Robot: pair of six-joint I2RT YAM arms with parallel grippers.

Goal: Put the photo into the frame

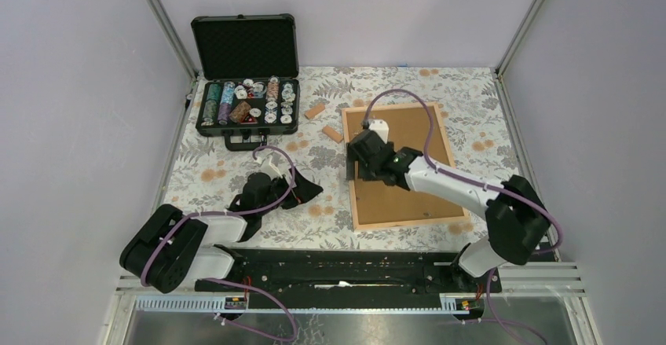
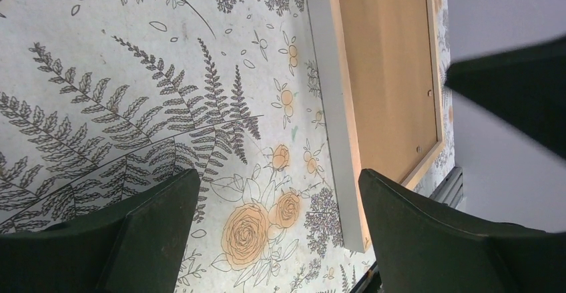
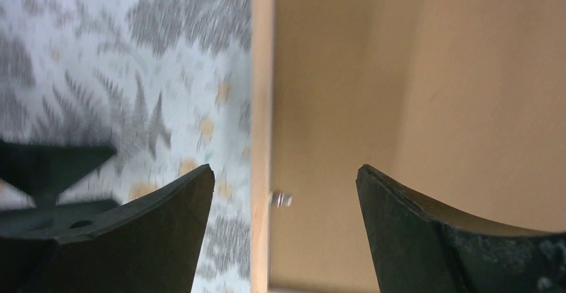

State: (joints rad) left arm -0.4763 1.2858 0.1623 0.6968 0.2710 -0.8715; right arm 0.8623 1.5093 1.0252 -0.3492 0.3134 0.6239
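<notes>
The frame [image 1: 351,196] of pale wooden strips lies flat on the right of the table, with a plain brown board [image 1: 408,196] filling it. The photo is out of view. My right gripper [image 1: 355,169] hangs open over the frame's left strip [image 3: 261,73]. In the right wrist view, that gripper [image 3: 284,179] has one finger over the tablecloth and the other over the board [image 3: 414,73], with a small metal tab [image 3: 282,199] between them. My left gripper [image 1: 276,203] is open and empty, low over the flowered cloth left of the frame [image 2: 334,106]; nothing lies between that gripper's [image 2: 277,193] fingers.
An open black case of poker chips [image 1: 247,101] stands at the back left. Two small wooden blocks [image 1: 315,111] [image 1: 332,133] lie just beyond the frame's far left corner. Walls close in the table on three sides.
</notes>
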